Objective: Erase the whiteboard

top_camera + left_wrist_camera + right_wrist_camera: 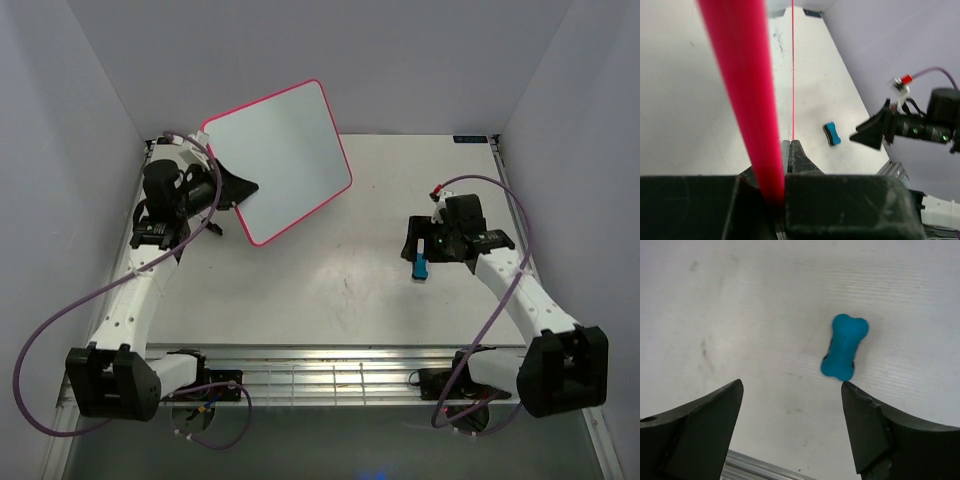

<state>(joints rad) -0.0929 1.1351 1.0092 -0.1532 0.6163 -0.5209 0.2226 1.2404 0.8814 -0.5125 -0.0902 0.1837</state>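
While the left arm holds the whiteboard (pixel 283 160) up at the back-left of the table (pixel 330 290), quick stock-take. The left gripper (pixel 232 192) is clamped hard on the board's edge. Its wrist cam shows the pink-red rim pinched right betw. the two black jaws. The board is tilted, with its face turned up toward the overhead cam. Can't tell whether its lower corner touches the tabletop.

Over on the right, the right gripper (pixel 791 385) hangs low over the table, jaws spread wide, nothing betw. them. The blue eraser (pixel 844 346) lies flat on the table just ahead of those jaws, touching neither one and free of any grip. It's well apart from the board, on the opposite side of the table.

Progress: from overhead the board's face reads plain white, no writing I can make out. My call is that the wiping itself is prob. done, and the eraser down on the table fits that. Caveat: the surface is glossy, so faint marks could hide in the sheen.

What's left, as I judge it, is maybe a once-over for leftover smudges, then getting the board back down or onto whatever it rests on. I see no stand for it in these views.

Containers: none in view, no bin, tray or box, so no contents to report.
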